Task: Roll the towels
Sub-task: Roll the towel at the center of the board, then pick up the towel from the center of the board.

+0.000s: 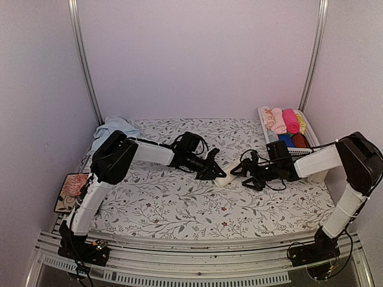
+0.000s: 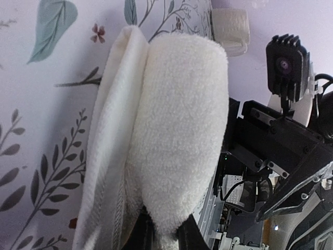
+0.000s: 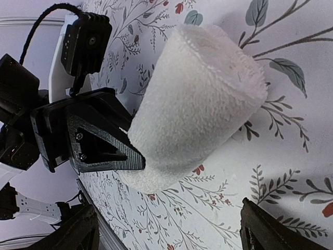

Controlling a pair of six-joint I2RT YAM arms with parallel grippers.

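A cream towel (image 1: pixel 226 178) lies rolled into a thick cylinder on the flowered sheet near the table's middle. In the left wrist view the cream towel (image 2: pixel 171 130) fills the centre, and my left gripper (image 2: pixel 164 234) is shut on its near end. My left gripper (image 1: pixel 214 171) reaches the roll from the left. From the right, my right gripper (image 1: pixel 239 172) faces the roll, open. In the right wrist view the cream towel (image 3: pixel 197 104) lies beyond my right gripper (image 3: pixel 171 229), with bare sheet between its spread fingers. A light blue towel (image 1: pixel 111 128) sits crumpled at the back left.
A white basket (image 1: pixel 263 113) at the back right holds several small rolled cloths in pink, hot pink, blue and maroon. A pink knitted lump (image 1: pixel 73 186) rests on a board at the left edge. White walls enclose the table on three sides.
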